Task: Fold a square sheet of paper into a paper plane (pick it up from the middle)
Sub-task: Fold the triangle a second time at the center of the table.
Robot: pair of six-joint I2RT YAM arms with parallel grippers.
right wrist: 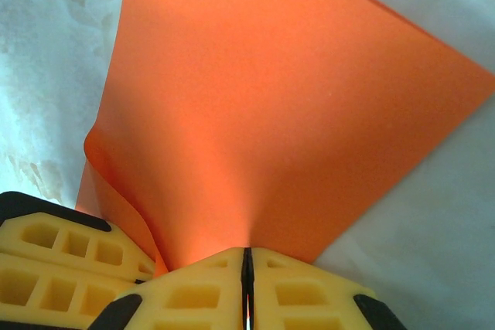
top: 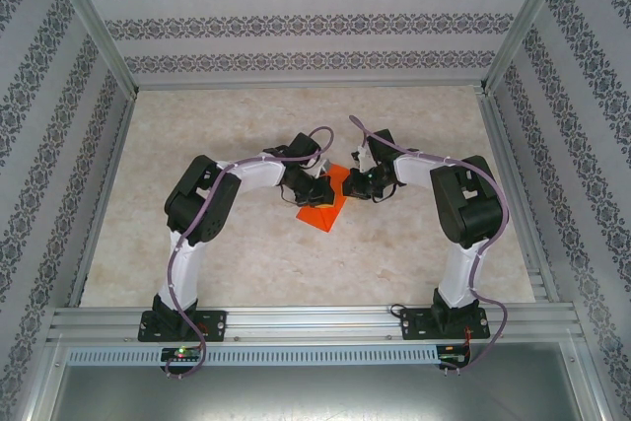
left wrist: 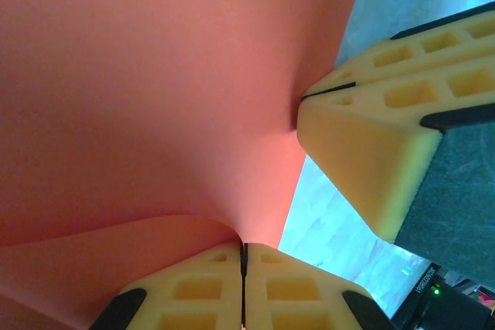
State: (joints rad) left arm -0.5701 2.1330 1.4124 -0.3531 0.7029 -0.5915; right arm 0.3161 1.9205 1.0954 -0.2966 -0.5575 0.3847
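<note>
The left gripper [left wrist: 244, 272] and right gripper [right wrist: 247, 268] each grasp the orange sheet of paper [top: 323, 206], pinched side by side over the middle of the pale marbled table [top: 246, 263] between patterned walls [top: 296, 27], the sheet's length running from them toward the near edge, widening as it goes

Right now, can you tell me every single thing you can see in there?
square sheet of paper: one, bright orange-red, middle of the table, pinched from both sides and curling
table: one, pale beige marbled, under everything
walls: three, white with dark patterned stripes, around the table
metal frame: one, silver, along the near edge and up the corners
left arm: one, white and black, near left, reaching to the middle
right arm: one, white and black, near right, reaching to the middle
left gripper: one, yellow fingers, shut on the paper
right gripper: one, yellow fingers, shut on the paper
</note>
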